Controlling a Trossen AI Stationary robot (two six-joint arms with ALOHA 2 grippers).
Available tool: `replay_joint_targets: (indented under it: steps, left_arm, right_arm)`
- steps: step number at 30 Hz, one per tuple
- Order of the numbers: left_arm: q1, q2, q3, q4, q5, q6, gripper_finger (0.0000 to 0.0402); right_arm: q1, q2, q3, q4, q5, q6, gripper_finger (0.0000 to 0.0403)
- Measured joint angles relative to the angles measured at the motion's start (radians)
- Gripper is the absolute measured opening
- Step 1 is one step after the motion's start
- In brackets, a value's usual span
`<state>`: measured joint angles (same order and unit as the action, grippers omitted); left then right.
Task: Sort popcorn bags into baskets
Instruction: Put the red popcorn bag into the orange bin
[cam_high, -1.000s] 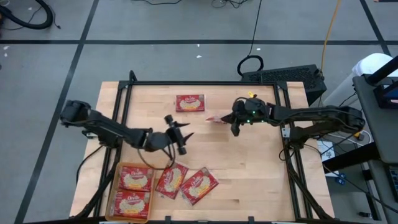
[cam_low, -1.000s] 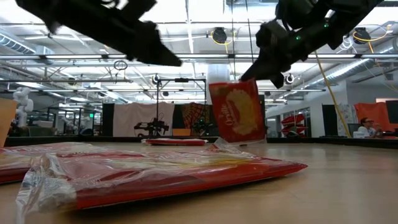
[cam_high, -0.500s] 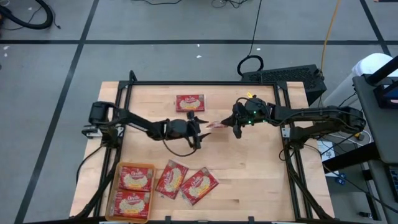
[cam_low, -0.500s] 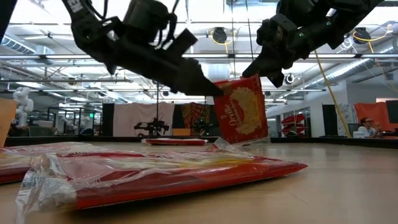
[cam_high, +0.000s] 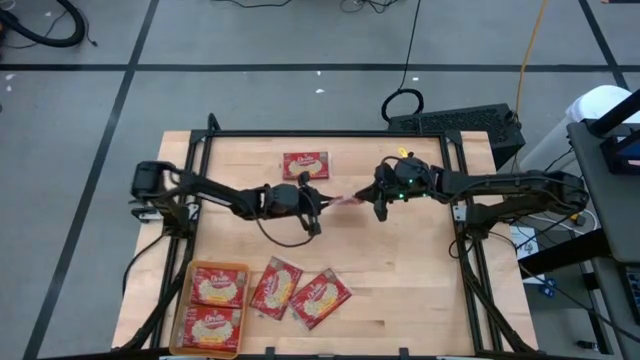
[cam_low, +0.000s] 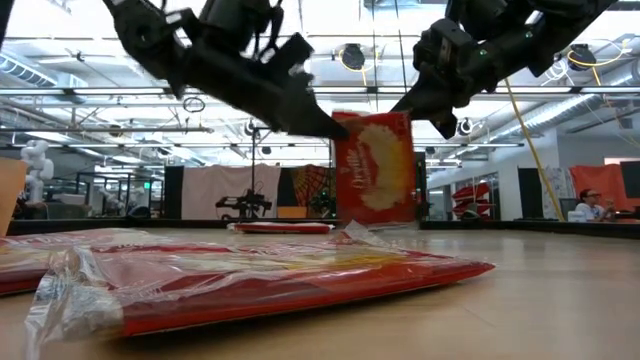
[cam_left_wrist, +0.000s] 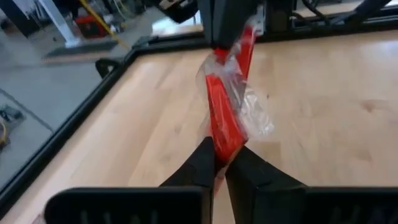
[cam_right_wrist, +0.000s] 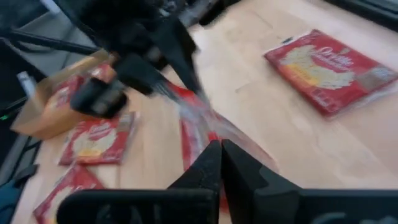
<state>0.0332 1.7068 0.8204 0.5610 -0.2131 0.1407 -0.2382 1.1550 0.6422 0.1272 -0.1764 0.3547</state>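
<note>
I have one popcorn bag (cam_high: 345, 199) hanging in the air above the middle of the table (cam_high: 420, 290), pinched from both ends. My left gripper (cam_high: 320, 198) is clenched on the bag's near edge; in the left wrist view its two fingers (cam_left_wrist: 205, 163) meet on the red packet (cam_left_wrist: 225, 118) and its loose clear wrap. My right gripper (cam_high: 378, 196) is clamped on the opposite end, fingers tight together on the wrap. From the low view the bag (cam_low: 375, 168) hangs roughly upright, clear of the wood, between the two grippers.

Taking the held bag as my reference: beyond it, toward the far edge of the table, another bag (cam_high: 305, 165) lies flat and alone. On the near side, toward the left arm's corner, sits the orange basket (cam_high: 188, 300) with two bags in it, one (cam_high: 218, 287) farther and one (cam_high: 210, 326) nearer the table's front edge. Just beside the basket, two more bags (cam_high: 275, 289) (cam_high: 320, 297) lie on the bare wood, tilted and touching or overlapping each other. None of these sits under the held bag; the wood directly below it is bare.

A black metal frame (cam_high: 300, 134) runs along the table's far and side edges. Off the far right corner a dark keyboard-like unit (cam_high: 470, 125) rests on the floor.

Writing: the held bag shows a cursive brand word down its face in the low view, which I cannot read with certainty. In the right wrist view the far flat bag (cam_right_wrist: 329, 68) carries the same cursive word, too soft to spell out.
</note>
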Motion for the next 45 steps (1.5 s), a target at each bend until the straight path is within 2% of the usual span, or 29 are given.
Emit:
replay_joint_targets:
  steps: [3,7,12,17,22,25,29,32,39,42,45]
  left_arm:
    - [0.000,-0.095,0.002,-0.134,0.000,-0.028,0.0016]
    - [0.002,-0.202,0.002,-0.330,0.000,-0.073,0.0013]
    - [0.003,-0.241,0.000,-0.526,0.005,-0.126,0.0018]
    - [0.003,-0.241,0.001,-0.555,0.011,-0.152,0.0012]
    - [-0.018,-0.247,0.000,-0.546,0.014,-0.135,0.0018]
    - [-0.025,-0.249,0.000,-0.545,0.015,-0.124,0.0014]
    - [-0.022,-0.248,0.000,-0.545,0.016,-0.123,0.0012]
    - [-0.020,-0.248,0.000,-0.547,0.015,-0.122,0.0017]
    - [-0.025,-0.248,0.000,-0.550,0.015,-0.117,0.0019]
    - [-0.028,-0.248,0.000,-0.551,0.014,-0.128,0.0031]
    - [-0.030,-0.249,0.000,-0.558,0.012,-0.143,0.0066]
  right_arm:
    - [0.028,-0.019,0.012,-0.018,0.090,-0.004,0.0026]
    - [0.088,-0.031,0.081,-0.084,0.194,-0.014,0.0078]
    - [0.224,0.060,0.224,-0.191,0.364,-0.075,0.0157]
    - [0.309,0.242,0.344,-0.201,0.439,-0.173,0.0216]
    - [0.321,0.403,0.445,-0.232,0.539,-0.263,0.0235]
    - [0.320,0.459,0.493,-0.254,0.591,-0.342,0.0229]
    - [0.297,0.507,0.526,-0.303,0.568,-0.377,0.0196]
    - [0.279,0.515,0.527,-0.312,0.537,-0.369,0.0151]
    - [0.265,0.510,0.527,-0.331,0.507,-0.351,0.0018]
    - [0.265,0.502,0.527,-0.336,0.504,-0.350,0.0012]
    - [0.262,0.476,0.525,-0.356,0.496,-0.344,0.0011]
